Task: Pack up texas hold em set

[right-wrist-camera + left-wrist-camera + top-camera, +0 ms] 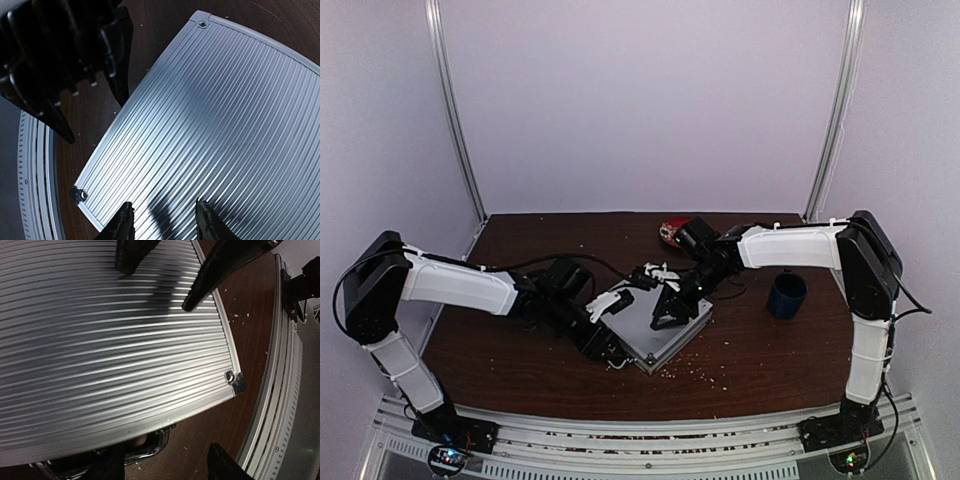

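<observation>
The texas hold em set shows only as its silver ribbed aluminium case [665, 325], lying shut and flat on the brown table. In the left wrist view the lid [110, 355] fills the frame, with the chrome handle [152, 447] at its near edge. My left gripper [165, 465] is open at that edge, one finger by the handle and the other over bare table; from above the left gripper [607, 343] is at the case's left side. My right gripper [165, 222] hangs open just over the lid [210, 115], nothing between its fingers; from above the right gripper [670, 312] is over the case.
A red plate [675, 232] lies behind the right arm at the back. A dark blue mug [787, 295] stands to the right of the case. Pale crumbs [710, 372] are scattered near the case's front corner. The metal rail [285, 390] runs along the table's near edge.
</observation>
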You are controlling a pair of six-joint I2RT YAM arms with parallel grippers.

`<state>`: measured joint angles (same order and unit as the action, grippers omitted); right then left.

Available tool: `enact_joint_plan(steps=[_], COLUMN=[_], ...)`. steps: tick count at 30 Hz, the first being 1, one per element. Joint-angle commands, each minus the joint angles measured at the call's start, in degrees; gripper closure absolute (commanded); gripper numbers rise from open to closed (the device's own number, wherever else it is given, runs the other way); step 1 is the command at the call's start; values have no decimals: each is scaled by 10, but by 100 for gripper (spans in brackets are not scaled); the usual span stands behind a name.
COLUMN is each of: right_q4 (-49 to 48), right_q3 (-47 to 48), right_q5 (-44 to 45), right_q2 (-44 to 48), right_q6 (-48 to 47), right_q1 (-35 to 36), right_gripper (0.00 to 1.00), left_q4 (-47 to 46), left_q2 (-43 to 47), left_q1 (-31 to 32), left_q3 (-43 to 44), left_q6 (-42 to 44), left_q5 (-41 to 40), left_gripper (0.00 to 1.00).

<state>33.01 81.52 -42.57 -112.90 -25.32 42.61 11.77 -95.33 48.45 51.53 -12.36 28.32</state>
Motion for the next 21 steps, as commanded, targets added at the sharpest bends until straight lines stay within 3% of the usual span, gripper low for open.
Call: enact_joint_plan(steps=[1,12,21], right_q4=[38,41,42], right_q3=[-5,-3,-3], right_q5=[34,35,33], right_q2=[-32,-34,-33], right_q6=[-1,-2,-2], right_q1=[8,9,9], right_gripper=[58,58,58], left_q4=[-32,-17,66], left_q2=[13,13,135], left_q1=[1,1,1], left_q3=[15,17,-16], left_q6=[-1,1,0], left_q5=[4,2,-45], left_gripper=[42,42,41])
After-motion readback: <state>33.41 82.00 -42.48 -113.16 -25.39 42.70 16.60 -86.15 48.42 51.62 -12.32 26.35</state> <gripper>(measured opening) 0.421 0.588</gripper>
